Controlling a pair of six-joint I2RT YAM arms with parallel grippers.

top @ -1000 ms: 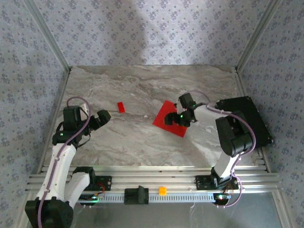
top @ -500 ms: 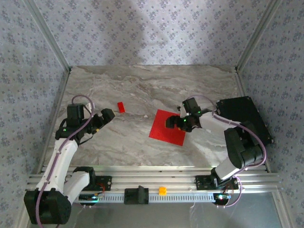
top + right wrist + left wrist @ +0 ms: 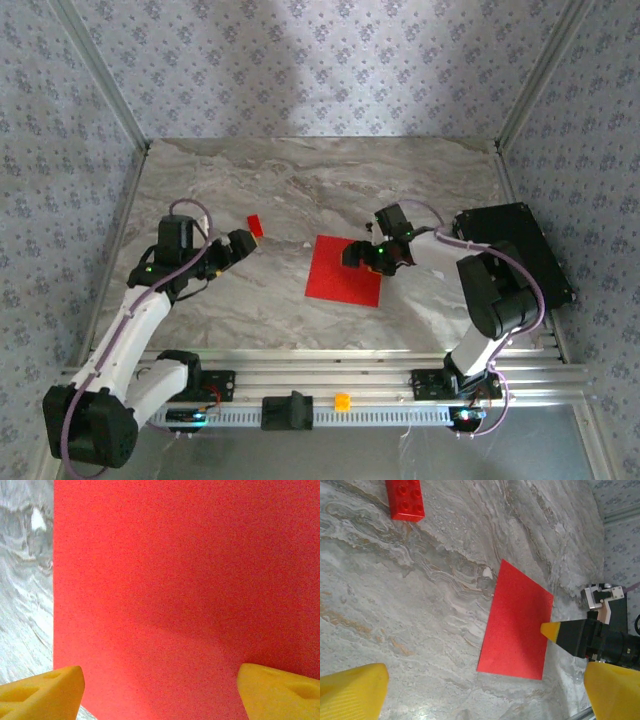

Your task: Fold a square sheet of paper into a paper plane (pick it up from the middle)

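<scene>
The square sheet of paper [image 3: 338, 272] lies flat on the marble table, bright red, its edges roughly in line with the table's. My right gripper [image 3: 358, 257] is low over the sheet's right edge and open. In the right wrist view the red paper [image 3: 175, 580] spreads under the open right gripper [image 3: 160, 692], and both yellow fingertips [image 3: 45, 690] show. My left gripper [image 3: 243, 243] is open, left of the sheet and next to a small red block [image 3: 255, 225]. The left wrist view shows the sheet [image 3: 515, 625], with a yellow-tipped finger of the right gripper [image 3: 551, 630] at its edge.
A black box [image 3: 520, 245] stands at the table's right side behind the right arm. The red block [image 3: 406, 499] lies apart from the sheet, to its left. A small orange piece [image 3: 342, 402] sits on the front rail. Patterned walls close in the table.
The sheet has slid left and toward the front and turned square to the table, with the right gripper staying over it. The left gripper has moved right, toward the red block.
</scene>
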